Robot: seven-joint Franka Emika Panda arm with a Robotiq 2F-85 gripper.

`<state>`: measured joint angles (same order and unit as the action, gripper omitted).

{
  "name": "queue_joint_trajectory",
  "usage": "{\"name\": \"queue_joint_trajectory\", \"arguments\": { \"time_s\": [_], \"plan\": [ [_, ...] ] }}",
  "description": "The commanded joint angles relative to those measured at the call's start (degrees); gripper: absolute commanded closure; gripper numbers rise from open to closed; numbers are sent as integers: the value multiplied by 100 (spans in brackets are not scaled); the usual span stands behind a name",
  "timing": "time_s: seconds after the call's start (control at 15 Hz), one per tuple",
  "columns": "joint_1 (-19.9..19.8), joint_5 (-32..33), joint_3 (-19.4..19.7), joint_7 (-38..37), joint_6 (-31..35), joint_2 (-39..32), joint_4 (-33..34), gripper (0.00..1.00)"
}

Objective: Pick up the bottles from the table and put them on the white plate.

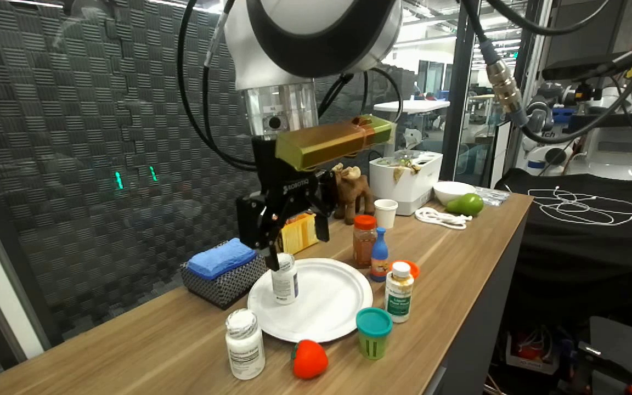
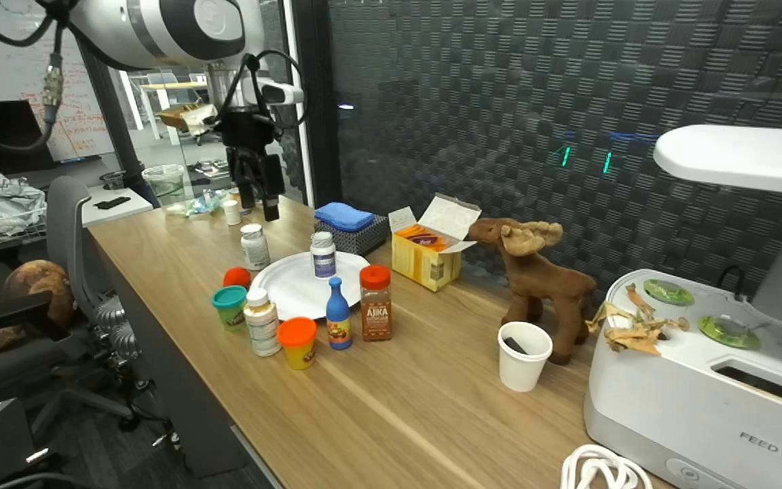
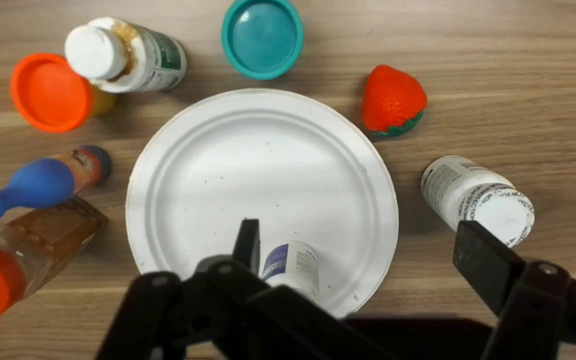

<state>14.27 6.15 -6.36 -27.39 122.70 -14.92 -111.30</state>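
The white plate (image 1: 343, 312) lies on the wood-grain table (image 2: 391, 414). Upright on it, near the rim, stands a white bottle with a purple label (image 2: 324, 257). My gripper (image 3: 359, 232) is above the plate's edge, fingers wide apart with nothing between them. Beside the plate stands another white bottle (image 3: 448, 187), partly behind one fingertip in the wrist view. Around the plate are a white-capped plant food bottle (image 1: 398, 299), a blue bottle (image 2: 338, 322), a red-capped bottle (image 2: 376, 309), a teal-lidded tub (image 1: 373, 332) and an orange-lidded tub (image 2: 297, 346). A small white bottle (image 2: 231, 212) stands farther off.
A red strawberry (image 1: 310, 360) lies near the plate. A blue cloth (image 1: 221, 258) on a dark box and an open yellow box (image 2: 425, 261) stand along the wall. Farther along are a toy moose (image 2: 544, 278), a paper cup (image 2: 523, 360) and a white planter (image 2: 690, 401).
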Motion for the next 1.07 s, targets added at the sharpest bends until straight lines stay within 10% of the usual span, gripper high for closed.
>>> {"name": "queue_joint_trajectory", "arguments": {
  "time_s": [0.0, 1.0],
  "plan": [
    [143, -197, -81, -466, -41, -258, 189, 0],
    [509, -434, -179, -550, 331, -944, 748, 0]
  ]
}}
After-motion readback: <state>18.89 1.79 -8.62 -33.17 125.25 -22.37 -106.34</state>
